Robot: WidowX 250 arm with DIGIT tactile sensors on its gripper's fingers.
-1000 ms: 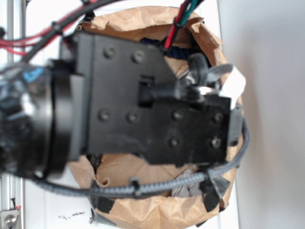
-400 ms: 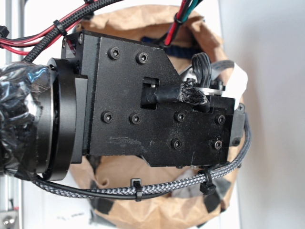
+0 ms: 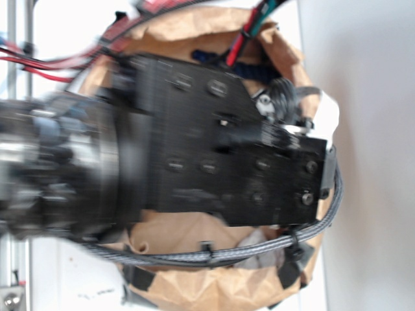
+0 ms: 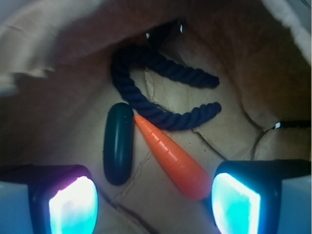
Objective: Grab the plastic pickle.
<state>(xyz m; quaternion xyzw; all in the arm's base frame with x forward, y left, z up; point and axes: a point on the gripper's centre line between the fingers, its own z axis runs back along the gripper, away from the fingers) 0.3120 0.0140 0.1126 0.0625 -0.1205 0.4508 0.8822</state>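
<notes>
The exterior view looks straight down from close above onto the blurred black arm [image 3: 220,162] covering most of the brown paper bag [image 3: 214,285], while the wrist view peers down between the claw [image 4: 153,202] pads into that same bag, the 2 views' shared ground.

Arm [image 3: 97,168] motion-blurred, hides bag [image 3: 214,285] interior; carrot [image 4: 173,158] tip perhaps hidden.

pickle [image 4: 118,144]: smooth glossy plastic | carrot [image 4: 171,157]: smooth plastic | rope [image 4: 161,87]: twisted fibre | bag [image 3: 194,278]: creased paper
</notes>
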